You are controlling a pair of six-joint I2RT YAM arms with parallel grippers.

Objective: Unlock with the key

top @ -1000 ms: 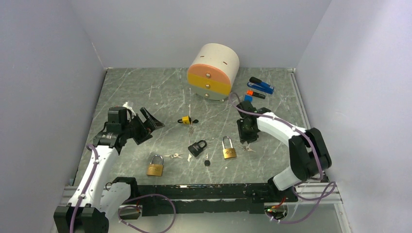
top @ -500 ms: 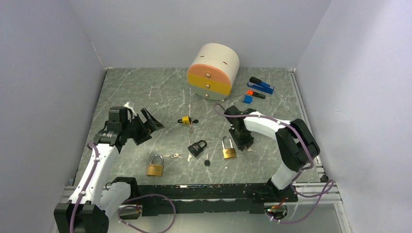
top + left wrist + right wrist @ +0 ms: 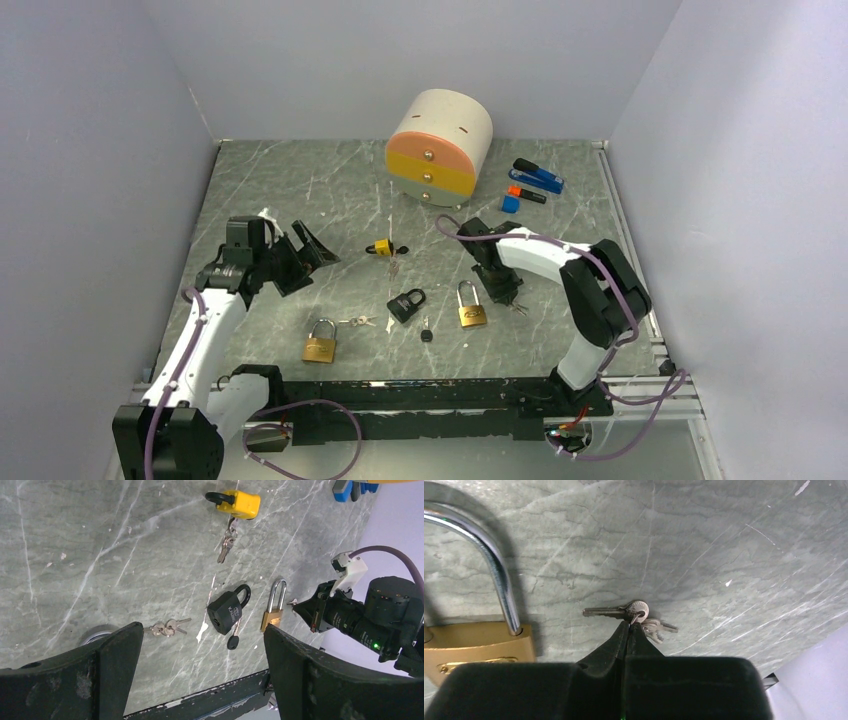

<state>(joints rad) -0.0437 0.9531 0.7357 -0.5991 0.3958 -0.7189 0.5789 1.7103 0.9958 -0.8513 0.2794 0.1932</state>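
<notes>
Key bunch (image 3: 639, 611) at clenched right pincer (image 3: 630, 625) tips, grip unclear; left pincer (image 3: 202, 630) released; brass padlock (image 3: 474, 642) half cropped

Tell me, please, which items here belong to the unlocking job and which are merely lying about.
Likely in use: right gripper, key bunch, long-shackle brass padlock.
Lying about: black padlock, yellow padlock, other brass padlock, round drawer unit, blue stapler.

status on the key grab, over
Left gripper open, hovering off to the side. Right gripper at table, jaws pinched on key bunch. Brass padlock alongside, untouched. Nothing blocking.
</notes>
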